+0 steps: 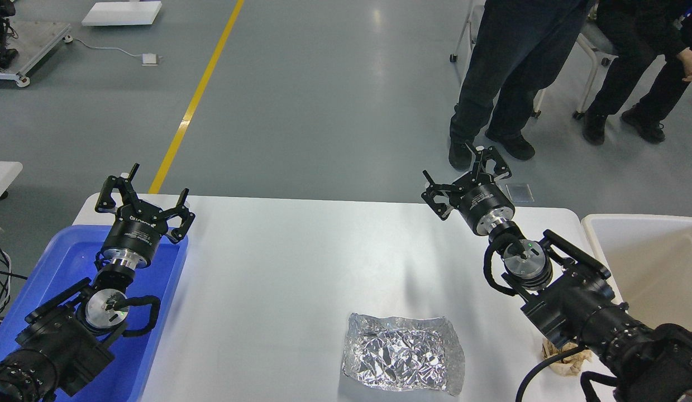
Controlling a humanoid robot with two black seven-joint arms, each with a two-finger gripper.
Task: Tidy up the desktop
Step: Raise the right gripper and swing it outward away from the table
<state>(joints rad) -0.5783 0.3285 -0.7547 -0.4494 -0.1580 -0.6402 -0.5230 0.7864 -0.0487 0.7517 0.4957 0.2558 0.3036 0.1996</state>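
The biggest risk is lying in the foil sheet (402, 360): it is sitting crumpled and nearly flat on the worktop (301, 268), near the front edge, so a claw coming down on it is likely to slide off, tear it, or push it over the edge rather than lift it. A second risk is hiding under the right arm, where a brown paper scrap (566, 357) is peeking out; the arm could sweep it off while reaching.

The left claw (144, 202) is hovering over the far end of the blue tray (55, 262), fingers spread wide and holding nothing. The right claw (463, 178) is hanging above the worktop's far right edge, also spread wide and empty, well apart from the foil. The cream bin (647, 262) is waiting just beside the worktop on the right.

The worktop is looking white, smooth and glossy, spreading between tray and bin.
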